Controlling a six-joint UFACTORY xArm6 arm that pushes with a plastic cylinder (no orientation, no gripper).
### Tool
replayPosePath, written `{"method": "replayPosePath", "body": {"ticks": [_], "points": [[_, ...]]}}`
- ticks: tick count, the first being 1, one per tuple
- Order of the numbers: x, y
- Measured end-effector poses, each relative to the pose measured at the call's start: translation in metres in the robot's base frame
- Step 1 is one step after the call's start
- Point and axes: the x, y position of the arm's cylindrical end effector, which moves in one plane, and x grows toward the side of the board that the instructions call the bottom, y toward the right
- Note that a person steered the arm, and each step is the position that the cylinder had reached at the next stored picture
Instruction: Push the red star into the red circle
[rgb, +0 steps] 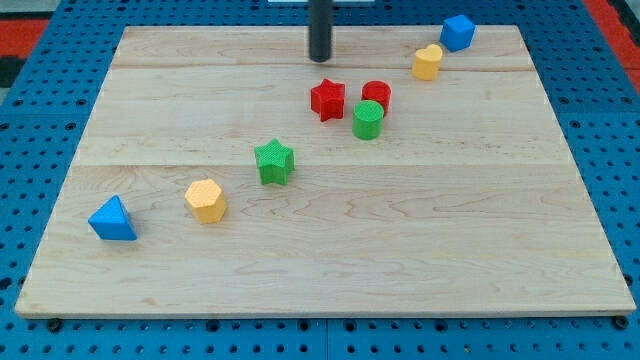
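The red star (327, 99) lies on the wooden board (320, 250) above the centre. The red circle (377, 94) stands just to its right with a small gap between them. A green circle (367, 119) touches the red circle from below. My tip (319, 58) is the lower end of the dark rod, a little above the red star in the view and slightly to its left, not touching it.
A green star (273, 161) lies near the middle. A yellow hexagon (206, 200) and a blue triangle (112, 219) lie at the lower left. A yellow heart (428, 61) and a blue cube (458, 32) sit at the top right.
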Motion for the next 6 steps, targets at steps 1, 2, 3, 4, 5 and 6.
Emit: {"method": "replayPosePath", "body": {"ticks": [1, 2, 3, 4, 5, 6], "points": [[0.014, -0.030], [0.041, -0.047], [0.051, -0.046], [0.058, -0.034], [0.079, -0.015], [0.103, -0.003]]}}
